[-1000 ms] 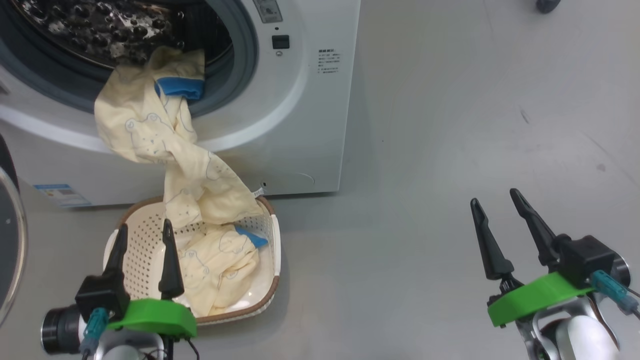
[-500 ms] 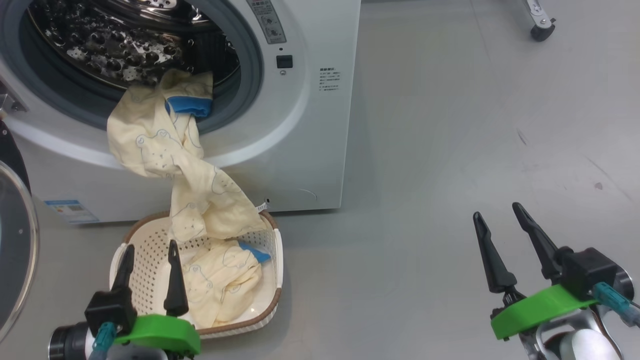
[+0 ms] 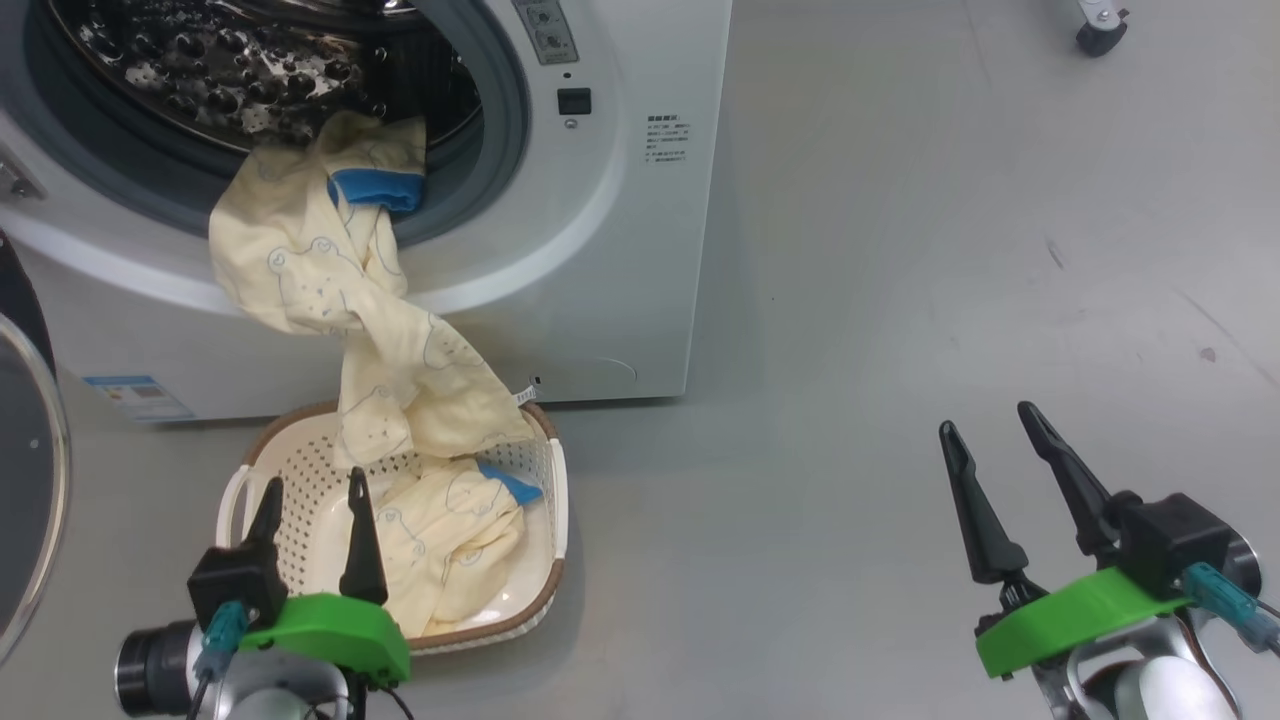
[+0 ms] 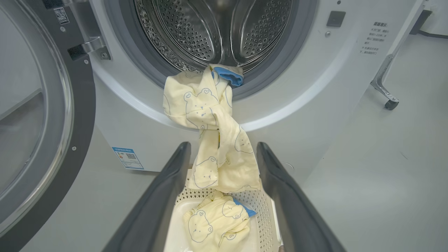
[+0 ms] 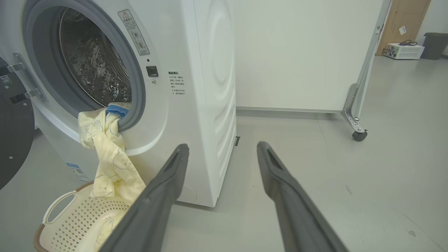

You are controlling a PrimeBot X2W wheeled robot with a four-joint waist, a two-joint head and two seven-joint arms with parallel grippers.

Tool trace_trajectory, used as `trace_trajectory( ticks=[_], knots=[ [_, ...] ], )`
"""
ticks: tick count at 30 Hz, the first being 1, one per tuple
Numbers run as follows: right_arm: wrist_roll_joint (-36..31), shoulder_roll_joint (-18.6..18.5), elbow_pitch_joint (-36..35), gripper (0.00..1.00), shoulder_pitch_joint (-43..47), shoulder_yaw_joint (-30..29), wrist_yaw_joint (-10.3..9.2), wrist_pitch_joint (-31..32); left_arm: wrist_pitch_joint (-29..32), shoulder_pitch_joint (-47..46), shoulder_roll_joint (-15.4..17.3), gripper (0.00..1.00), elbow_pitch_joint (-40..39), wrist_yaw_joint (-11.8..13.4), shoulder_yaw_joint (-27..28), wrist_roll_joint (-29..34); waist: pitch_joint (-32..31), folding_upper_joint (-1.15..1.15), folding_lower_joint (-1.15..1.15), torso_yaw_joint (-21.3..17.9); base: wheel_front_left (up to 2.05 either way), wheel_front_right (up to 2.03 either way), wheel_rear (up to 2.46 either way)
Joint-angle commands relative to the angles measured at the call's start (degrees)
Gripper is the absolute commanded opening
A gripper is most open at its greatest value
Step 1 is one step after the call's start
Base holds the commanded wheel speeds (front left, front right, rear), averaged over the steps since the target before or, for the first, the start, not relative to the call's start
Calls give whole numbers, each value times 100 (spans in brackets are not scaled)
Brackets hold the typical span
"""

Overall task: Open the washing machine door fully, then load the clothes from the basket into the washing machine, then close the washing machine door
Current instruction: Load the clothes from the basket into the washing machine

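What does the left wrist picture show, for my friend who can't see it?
A yellow bear-print garment hangs from the drum mouth of the washing machine down into the basket, where more clothes lie. The left gripper, spread open, frames it, and the washing machine door stands open at the left.

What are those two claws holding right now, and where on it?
Nothing. The left gripper hangs open above the basket, the right gripper open over floor; the clothes lie ungripped.
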Motion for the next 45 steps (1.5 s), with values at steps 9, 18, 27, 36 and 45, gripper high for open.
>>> trace_trajectory(
  ticks=[9,18,27,36,45],
  knots=[
    [165,-51,-153,100,-402,256,42,-91,302,-1088,29,100,653,-383,97,-216,471,0,0,-135,0,0,0],
    [280,-51,-78,100,-781,437,42,-230,610,-2293,-32,100,1872,-961,85,-461,1126,0,0,-389,0,0,0],
    [524,-51,128,100,-1365,711,42,-410,764,-3699,152,100,3376,-1410,365,-769,1922,0,0,-948,0,0,0],
    [853,-51,352,100,-1691,847,42,-498,860,-4561,580,100,4536,-1411,594,-895,2486,0,0,-1457,0,0,0],
    [1004,-51,246,100,-1798,869,42,-502,738,-5028,848,100,5205,-1146,663,-883,2696,0,0,-1657,0,0,0]
  ],
)
